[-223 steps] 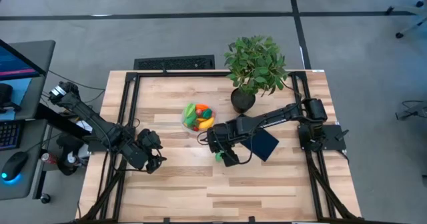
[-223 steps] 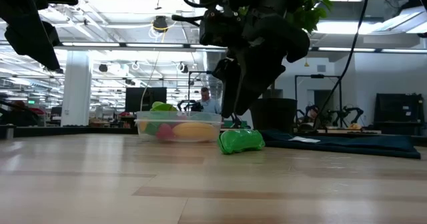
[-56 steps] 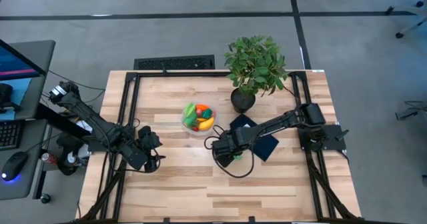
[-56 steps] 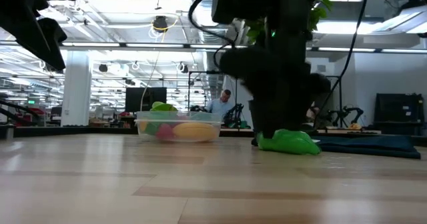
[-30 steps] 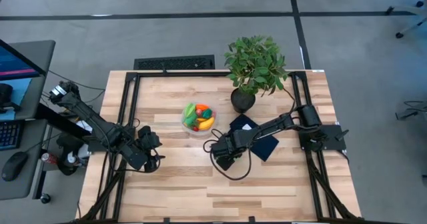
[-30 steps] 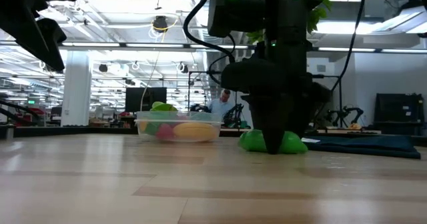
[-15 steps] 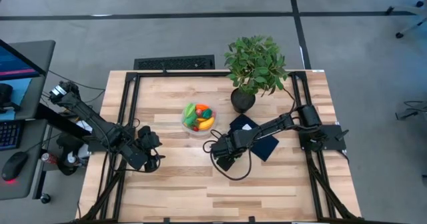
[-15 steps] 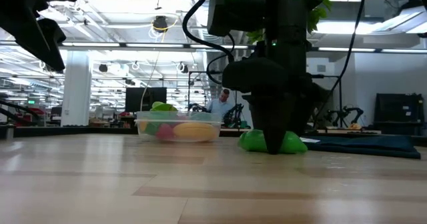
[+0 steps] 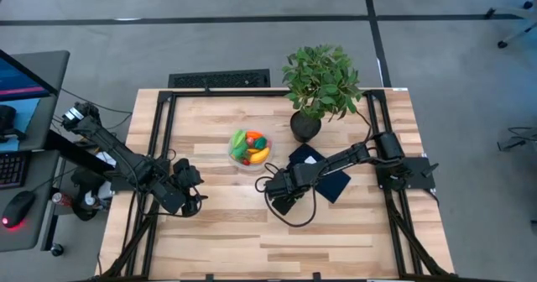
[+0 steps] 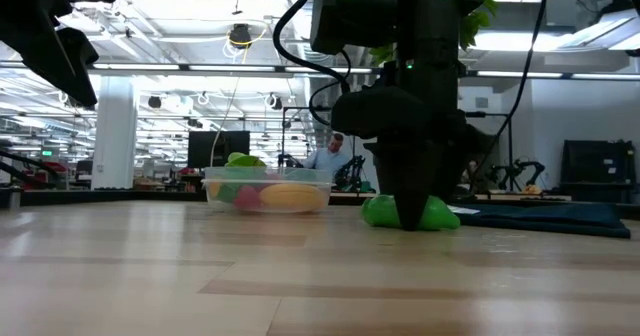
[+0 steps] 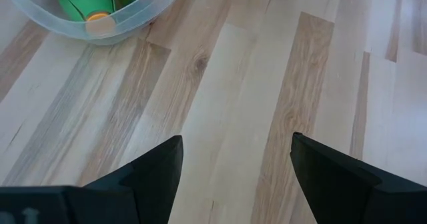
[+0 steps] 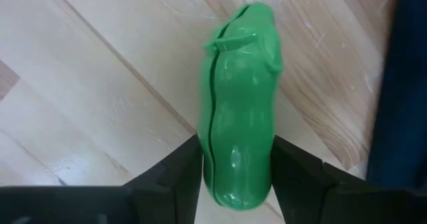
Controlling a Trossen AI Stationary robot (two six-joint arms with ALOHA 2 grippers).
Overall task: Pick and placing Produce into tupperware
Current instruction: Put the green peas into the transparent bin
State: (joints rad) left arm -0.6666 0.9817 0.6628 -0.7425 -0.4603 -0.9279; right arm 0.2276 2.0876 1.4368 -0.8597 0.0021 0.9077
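The clear round tupperware (image 9: 250, 148) stands on the table's middle, holding several toy produce pieces; it also shows in the low view (image 10: 268, 191) and the left wrist view (image 11: 100, 11). A green toy vegetable (image 12: 237, 117) lies on the wood to the right of it, and shows in the low view (image 10: 435, 213). My right gripper (image 9: 281, 200) stands over it, fingers down, shut on it. My left gripper (image 9: 189, 200) waits open and empty at the table's left side, above the wood (image 11: 233, 164). My right gripper pinches the green vegetable between its two fingers, one on each long side (image 12: 212, 177), near the end away from the stem. The fingers come from above, pointing down, and lie across it. The vegetable lies flat with its underside on the table (image 10: 380, 216).
A leafy potted plant (image 9: 319, 85) stands at the far right. A dark blue flat rectangle (image 9: 329, 180) lies just right of my right gripper and shows at the edge of the right wrist view (image 12: 407, 84). Bare wood lies toward the near edge.
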